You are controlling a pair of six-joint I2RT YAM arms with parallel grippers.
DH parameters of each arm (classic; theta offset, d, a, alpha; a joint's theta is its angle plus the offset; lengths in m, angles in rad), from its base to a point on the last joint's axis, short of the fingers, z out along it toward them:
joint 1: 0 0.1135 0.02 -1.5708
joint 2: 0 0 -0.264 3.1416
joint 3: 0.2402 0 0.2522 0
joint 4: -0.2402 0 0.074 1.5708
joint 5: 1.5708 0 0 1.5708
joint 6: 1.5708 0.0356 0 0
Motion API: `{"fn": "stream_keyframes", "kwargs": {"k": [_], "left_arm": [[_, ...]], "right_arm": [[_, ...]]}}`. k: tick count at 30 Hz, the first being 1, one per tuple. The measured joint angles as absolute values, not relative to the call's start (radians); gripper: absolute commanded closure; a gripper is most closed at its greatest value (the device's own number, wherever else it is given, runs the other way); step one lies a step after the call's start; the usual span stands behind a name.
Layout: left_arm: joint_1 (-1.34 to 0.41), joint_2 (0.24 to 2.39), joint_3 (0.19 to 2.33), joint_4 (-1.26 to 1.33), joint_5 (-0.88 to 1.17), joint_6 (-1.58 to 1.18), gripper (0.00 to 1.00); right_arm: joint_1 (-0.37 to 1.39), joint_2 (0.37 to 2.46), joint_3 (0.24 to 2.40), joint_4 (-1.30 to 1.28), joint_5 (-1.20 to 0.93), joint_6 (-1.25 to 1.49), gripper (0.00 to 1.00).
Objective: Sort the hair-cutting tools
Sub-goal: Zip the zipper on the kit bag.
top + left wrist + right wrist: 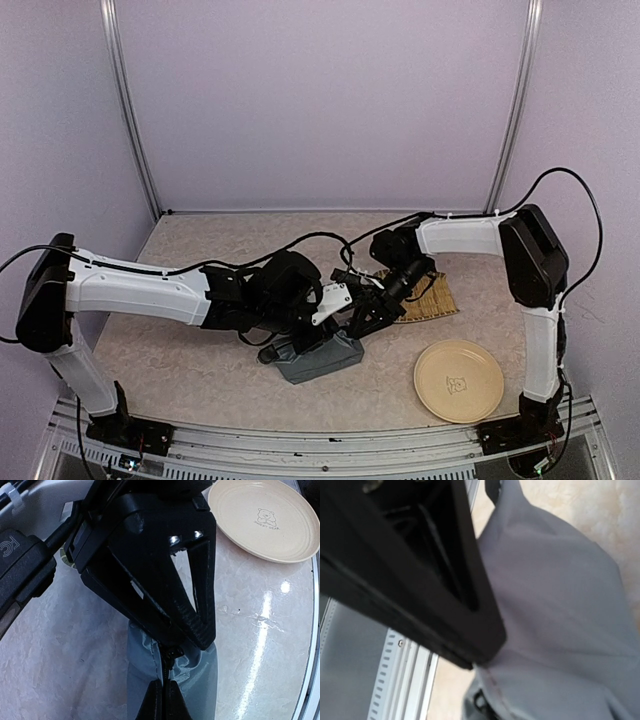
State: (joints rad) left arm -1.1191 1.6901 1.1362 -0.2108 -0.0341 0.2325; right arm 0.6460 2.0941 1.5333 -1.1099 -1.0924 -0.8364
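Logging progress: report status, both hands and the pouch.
Left hand shut at pouch zip. Right hand part open at pouch edge. No cutting tools in sight. Plate off to the side.

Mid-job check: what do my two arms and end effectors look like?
Left arm and right arm: white link shells, black joints, black cables running along them. Right end effector: black, triangular open-frame fingers. Left end effector: black too.

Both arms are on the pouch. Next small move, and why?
Probably draw the left end effector a little along the zipper, away from the right end effector. The left one is shut right on the zipper line of the pouch, the right one is still part open around the fabric beside it, and no opening shows. Whether the pull tab is actually gripped is unclear.
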Motion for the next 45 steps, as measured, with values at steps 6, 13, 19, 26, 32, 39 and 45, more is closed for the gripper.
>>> {"fn": "stream_keyframes", "kwargs": {"k": [6,13,19,26,32,39,45], "left_arm": [[-1.119,1.708,1.161,-0.220,-0.035,0.211,1.00],[-1.119,1.731,1.198,-0.242,-0.037,0.185,1.00],[-1.123,1.734,1.201,-0.249,-0.039,0.177,1.00],[-1.126,1.734,1.201,-0.255,-0.046,0.184,1.00],[-1.144,1.734,1.203,-0.263,-0.101,0.226,1.00],[-1.165,1.734,1.213,-0.253,-0.147,0.275,1.00],[-1.174,1.732,1.210,-0.235,-0.148,0.313,1.00]], "right_arm": [[0.653,2.100,1.546,-1.114,-1.092,-0.815,0.75],[0.656,2.100,1.576,-1.113,-1.066,-0.767,0.86],[0.656,2.112,1.579,-1.111,-1.054,-0.741,1.00],[0.657,2.113,1.579,-1.132,-1.044,-0.752,1.00],[0.649,2.089,1.579,-1.175,-0.997,-0.812,1.00],[0.635,2.059,1.571,-1.217,-0.960,-0.880,1.00],[0.622,2.057,1.551,-1.230,-0.969,-0.908,1.00]]}}
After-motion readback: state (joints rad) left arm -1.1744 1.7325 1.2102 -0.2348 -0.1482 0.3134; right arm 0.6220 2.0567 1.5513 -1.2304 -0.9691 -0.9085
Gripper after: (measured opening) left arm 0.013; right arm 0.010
